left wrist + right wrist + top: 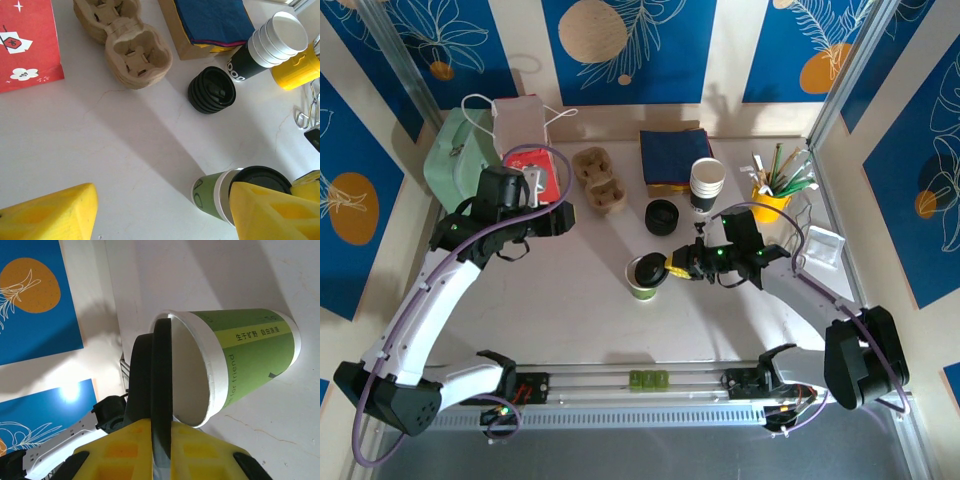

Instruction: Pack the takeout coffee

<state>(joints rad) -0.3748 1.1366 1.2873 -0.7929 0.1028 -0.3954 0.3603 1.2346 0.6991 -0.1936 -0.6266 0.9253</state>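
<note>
From above, the green takeout cup (642,287) stands upright on the worktop (580,300) near its middle. A black lid (646,268) sits at its white rim. The right gripper (676,270) reaches in from 3 o'clock of the cup, its yellow fingers at the lid's edge. A stack of lids (661,216) lies at 1 o'clock of the cup, and a stack of cups (706,183) stands beyond it. A yellow cup (770,205) holding sticks and straws stands at 2 o'clock. A cup carrier (600,180) lies at 11 o'clock, between a red bag (542,172) and folded blue napkins (675,155). The left gripper (565,218) hangs at 10 o'clock of the cup, well apart from it.

In the left wrist view, the left gripper (162,189) has its two yellow fingers spread wide over bare worktop, holding and touching nothing. The takeout cup (212,192) shows at 4 o'clock with the lid across its mouth. The carrier's hollows at 12 o'clock are bare.

In the right wrist view, the right gripper (161,426) is closed narrowly on the black lid (161,370), seen edge-on between its fingers. The lid touches the cup's rim at 12 o'clock. Beside it the mouth of the takeout cup (250,355) shows a plain white inner wall, so the lid is not seated all round.
</note>
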